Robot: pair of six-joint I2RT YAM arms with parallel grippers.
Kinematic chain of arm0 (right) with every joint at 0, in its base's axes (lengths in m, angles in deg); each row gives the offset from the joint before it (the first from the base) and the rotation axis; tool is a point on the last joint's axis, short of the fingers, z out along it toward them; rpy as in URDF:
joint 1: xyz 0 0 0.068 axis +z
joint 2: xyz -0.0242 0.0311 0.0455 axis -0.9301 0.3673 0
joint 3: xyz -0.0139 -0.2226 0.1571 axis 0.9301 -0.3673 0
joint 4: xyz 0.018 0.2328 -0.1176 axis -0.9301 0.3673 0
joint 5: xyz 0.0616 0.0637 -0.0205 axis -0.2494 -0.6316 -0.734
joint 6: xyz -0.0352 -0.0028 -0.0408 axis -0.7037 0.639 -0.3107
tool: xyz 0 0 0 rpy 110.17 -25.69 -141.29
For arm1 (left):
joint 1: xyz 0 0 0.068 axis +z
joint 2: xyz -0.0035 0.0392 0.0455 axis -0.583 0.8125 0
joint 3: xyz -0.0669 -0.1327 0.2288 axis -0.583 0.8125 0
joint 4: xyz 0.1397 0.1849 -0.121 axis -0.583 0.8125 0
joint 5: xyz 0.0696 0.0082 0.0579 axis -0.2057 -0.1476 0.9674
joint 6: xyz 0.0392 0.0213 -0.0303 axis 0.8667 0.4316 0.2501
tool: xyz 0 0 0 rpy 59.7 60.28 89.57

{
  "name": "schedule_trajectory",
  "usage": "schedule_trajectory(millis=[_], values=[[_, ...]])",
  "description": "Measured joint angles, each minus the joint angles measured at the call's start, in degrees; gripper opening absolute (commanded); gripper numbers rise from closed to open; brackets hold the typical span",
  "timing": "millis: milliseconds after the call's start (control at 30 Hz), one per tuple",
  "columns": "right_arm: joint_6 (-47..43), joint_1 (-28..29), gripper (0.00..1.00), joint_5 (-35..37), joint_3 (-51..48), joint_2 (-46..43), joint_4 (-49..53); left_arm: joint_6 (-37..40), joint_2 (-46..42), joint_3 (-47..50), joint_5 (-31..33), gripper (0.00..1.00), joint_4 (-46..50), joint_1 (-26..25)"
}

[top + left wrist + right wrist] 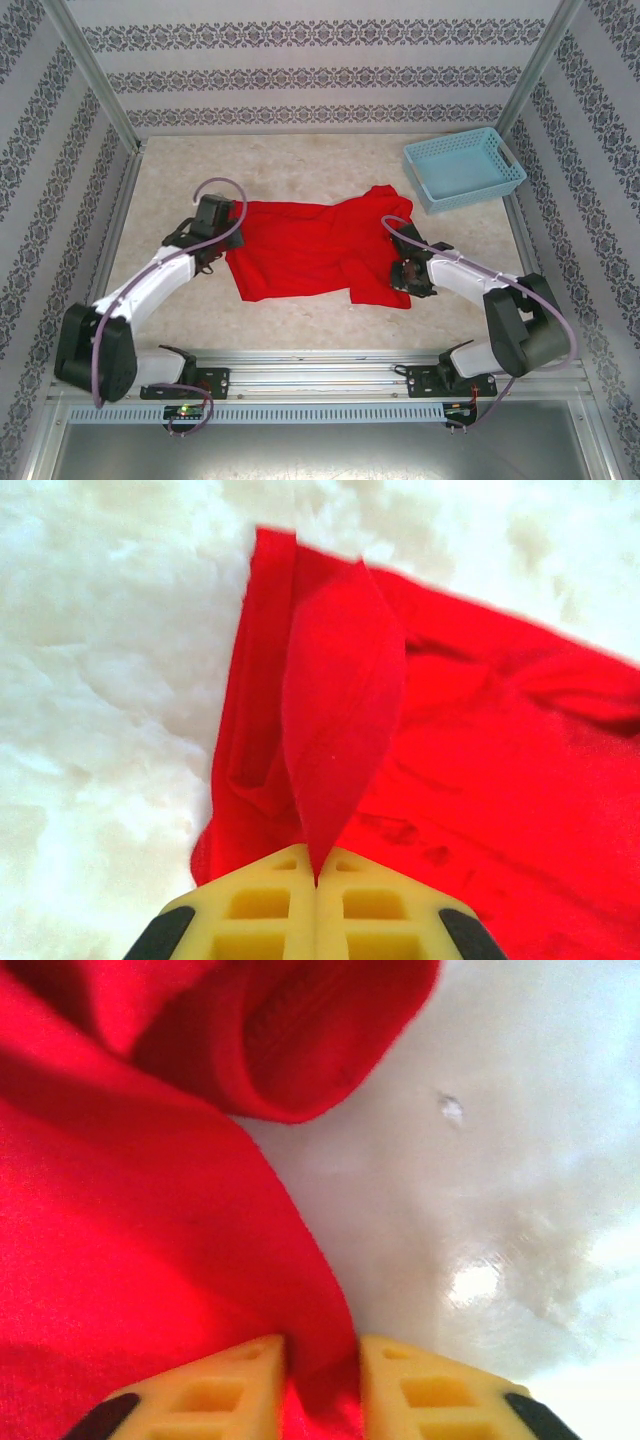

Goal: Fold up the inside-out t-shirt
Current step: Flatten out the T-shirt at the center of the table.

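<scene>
On table (pixel 300 322), one t-shirt (pixel 300 250) (one basket (pixel 472 194))

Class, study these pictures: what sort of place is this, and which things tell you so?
Probably a robotics test booth: metal frame posts hold wallpapered panels, two robot arms are bolted to a rail at the table edge, and a red t-shirt lies on it.
</scene>
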Motion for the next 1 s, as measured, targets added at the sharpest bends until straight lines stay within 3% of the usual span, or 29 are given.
schedule_trajectory(millis=[133,200,233,433,500,700,1000], values=[[-0.3,1.0,0.04,0.1,1.0,0.9,-0.1,-1.5,-8.0,3.9,-1.3,0.00,-1.7,3.2],[-0.6,1.9,0.03,0.2,1.6,0.9,0.1,-2.0,-11.0,5.2,-1.4,0.00,-2.0,4.1],[-0.8,2.4,0.05,0.5,2.0,0.9,0.4,-2.3,-12.2,5.7,-1.3,0.00,-2.0,4.5],[-0.8,4.5,0.40,4.3,5.0,-2.4,3.7,-2.8,-17.6,6.8,-0.9,0.00,-1.9,7.1],[0.1,4.5,0.46,6.7,4.7,-5.0,5.5,-2.8,-17.9,6.8,-1.0,0.00,-1.9,7.3],[2.8,4.5,0.47,9.6,1.0,-11.7,9.2,-3.2,-17.3,7.4,-1.7,0.00,-2.0,7.4],[8.6,6.8,0.43,6.3,-2.4,-8.4,8.3,-3.7,-16.3,6.1,-0.2,0.00,-0.6,8.1]])
